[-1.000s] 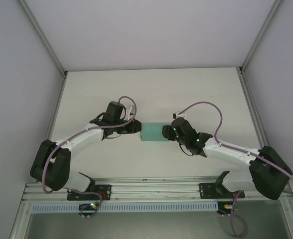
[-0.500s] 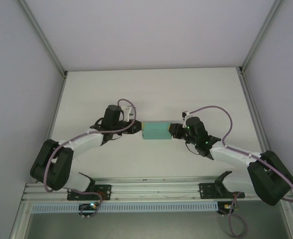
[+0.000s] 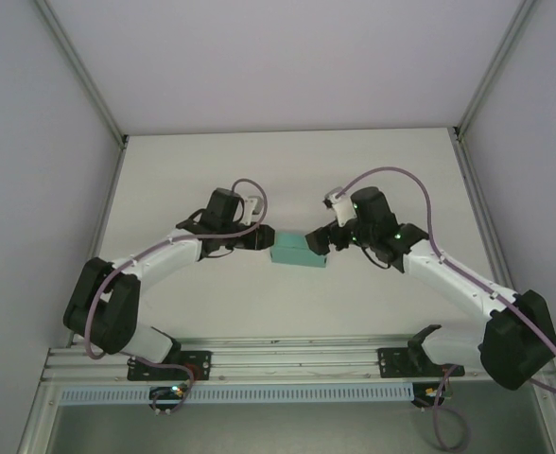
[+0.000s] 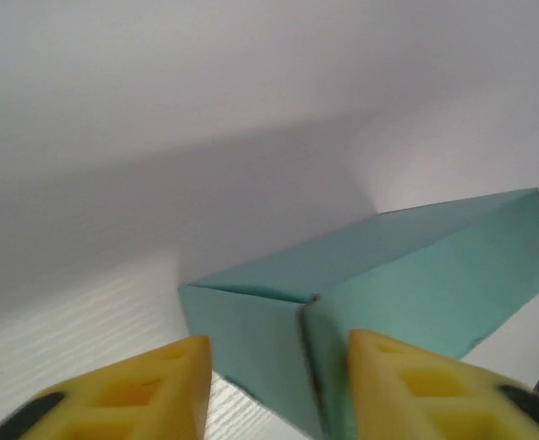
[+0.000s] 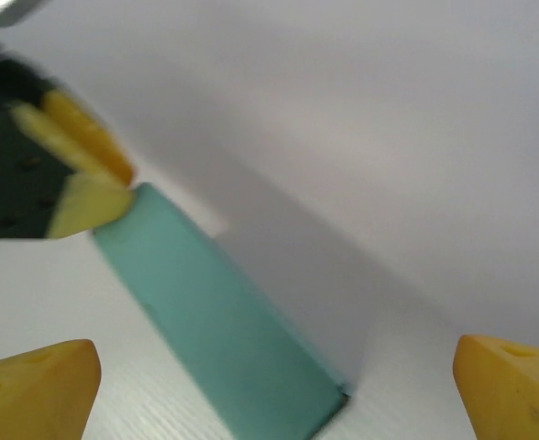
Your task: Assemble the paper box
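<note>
Right end effector [image 5: 277, 371] has its yellow fingers [image 5: 31, 383] spread wide, one on either side of the near end of the teal-green thin-card paper box [image 5: 224, 330], and neither one is on it. The box is folded up closed and lies flat on the white tabletop [image 3: 373, 161], roughly mid-table between the two arms. At its far end the left end effector [image 4: 279, 390] is parted too, with the box's corner just past its yellow fingertips [image 4: 407, 376]. One tip looks right up against the card, the other has a clear gap. Honestly can't tell if it's really touching.
</note>
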`<state>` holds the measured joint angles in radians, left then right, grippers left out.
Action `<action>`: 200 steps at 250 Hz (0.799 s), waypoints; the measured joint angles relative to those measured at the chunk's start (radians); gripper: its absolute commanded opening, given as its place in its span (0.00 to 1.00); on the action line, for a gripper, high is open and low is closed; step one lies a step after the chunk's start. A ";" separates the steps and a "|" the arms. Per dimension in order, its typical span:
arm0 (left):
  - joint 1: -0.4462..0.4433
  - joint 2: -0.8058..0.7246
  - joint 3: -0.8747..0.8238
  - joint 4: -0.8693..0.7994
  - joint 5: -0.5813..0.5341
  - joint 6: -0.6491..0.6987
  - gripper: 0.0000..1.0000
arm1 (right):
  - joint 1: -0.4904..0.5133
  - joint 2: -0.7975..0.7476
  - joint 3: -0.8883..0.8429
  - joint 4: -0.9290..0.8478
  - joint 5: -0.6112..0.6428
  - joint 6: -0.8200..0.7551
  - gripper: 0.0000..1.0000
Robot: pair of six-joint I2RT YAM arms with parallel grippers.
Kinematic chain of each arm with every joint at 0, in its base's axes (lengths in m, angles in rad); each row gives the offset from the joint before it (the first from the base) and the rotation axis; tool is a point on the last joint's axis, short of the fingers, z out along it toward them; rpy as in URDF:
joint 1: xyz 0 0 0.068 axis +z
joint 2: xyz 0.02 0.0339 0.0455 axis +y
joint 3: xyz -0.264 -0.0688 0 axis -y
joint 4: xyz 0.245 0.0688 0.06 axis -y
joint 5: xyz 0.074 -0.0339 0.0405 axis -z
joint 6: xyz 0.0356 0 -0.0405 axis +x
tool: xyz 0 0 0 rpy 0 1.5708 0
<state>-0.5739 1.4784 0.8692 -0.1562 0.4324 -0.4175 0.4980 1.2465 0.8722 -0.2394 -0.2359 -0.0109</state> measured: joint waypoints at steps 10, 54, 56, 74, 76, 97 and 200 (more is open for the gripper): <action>-0.001 0.000 0.003 -0.006 -0.003 0.003 0.50 | 0.001 0.020 0.030 -0.024 -0.037 -0.083 1.00; -0.008 -0.005 0.035 -0.050 -0.022 0.014 0.80 | 0.004 0.175 0.169 -0.154 -0.137 -0.375 1.00; -0.008 -0.006 0.037 -0.053 -0.022 0.018 0.88 | 0.004 0.187 0.178 -0.164 -0.139 -0.390 1.00; -0.008 -0.027 0.068 -0.071 -0.036 0.024 1.00 | 0.006 0.254 0.234 -0.226 -0.139 -0.478 1.00; -0.008 -0.031 0.071 -0.074 -0.038 0.024 1.00 | 0.006 0.260 0.239 -0.231 -0.138 -0.486 1.00; 0.003 -0.086 0.092 -0.088 -0.065 0.024 1.00 | 0.006 0.317 0.283 -0.286 -0.125 -0.566 1.00; 0.327 -0.418 -0.272 -0.183 -0.292 -0.063 1.00 | 0.083 0.552 0.424 -0.401 0.014 -0.743 0.57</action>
<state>-0.2474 1.0603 0.5968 -0.3389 0.1402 -0.4805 0.5812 1.7985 1.2961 -0.6407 -0.2218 -0.7536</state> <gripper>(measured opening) 0.999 0.640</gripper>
